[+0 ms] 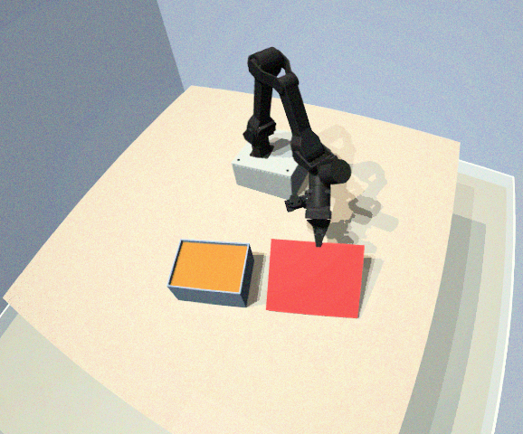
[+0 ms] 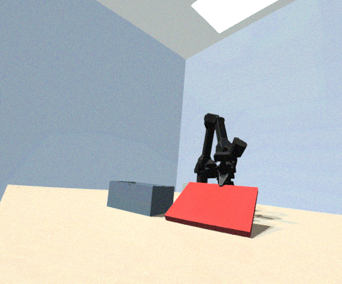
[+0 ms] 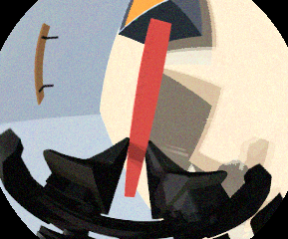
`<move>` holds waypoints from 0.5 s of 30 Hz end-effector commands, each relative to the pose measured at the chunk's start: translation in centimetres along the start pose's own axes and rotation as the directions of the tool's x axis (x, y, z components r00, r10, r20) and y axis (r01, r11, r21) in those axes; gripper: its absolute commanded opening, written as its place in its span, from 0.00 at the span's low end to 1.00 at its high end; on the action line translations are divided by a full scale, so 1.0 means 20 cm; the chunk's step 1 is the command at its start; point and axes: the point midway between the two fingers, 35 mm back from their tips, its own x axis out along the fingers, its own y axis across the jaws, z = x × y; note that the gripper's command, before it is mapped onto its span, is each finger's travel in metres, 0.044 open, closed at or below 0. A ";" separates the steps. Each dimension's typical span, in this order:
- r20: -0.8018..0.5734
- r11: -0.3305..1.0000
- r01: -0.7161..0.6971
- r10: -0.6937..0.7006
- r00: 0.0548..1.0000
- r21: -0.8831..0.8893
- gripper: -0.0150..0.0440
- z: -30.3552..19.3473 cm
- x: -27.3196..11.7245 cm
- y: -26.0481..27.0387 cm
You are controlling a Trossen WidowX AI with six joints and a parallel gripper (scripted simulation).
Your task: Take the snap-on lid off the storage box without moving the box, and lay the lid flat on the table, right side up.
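Note:
The red lid is off the box, to its right in the top view. It is tilted, with its smooth face up: the edge near the arm is raised and the far edge is low, at or just above the table. My gripper is shut on the lid's raised edge near its middle. The storage box stands upright and open on the table, dark blue-grey outside with orange showing inside. The lid's underside is hidden.
The table carries the box and the arm's pale base block, which stands behind the lid. The box is close beside the lid's left edge, with a narrow gap in the top view. Shadows fall right of the lid.

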 end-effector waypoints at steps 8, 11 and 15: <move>0.010 0.999 0.042 -0.042 0.999 -0.015 0.25 0.03 0.05 -0.11; 0.010 0.999 0.042 -0.042 0.999 -0.015 0.25 0.03 0.06 -0.12; 0.010 0.999 0.042 -0.042 0.999 -0.015 0.25 0.03 0.07 -0.13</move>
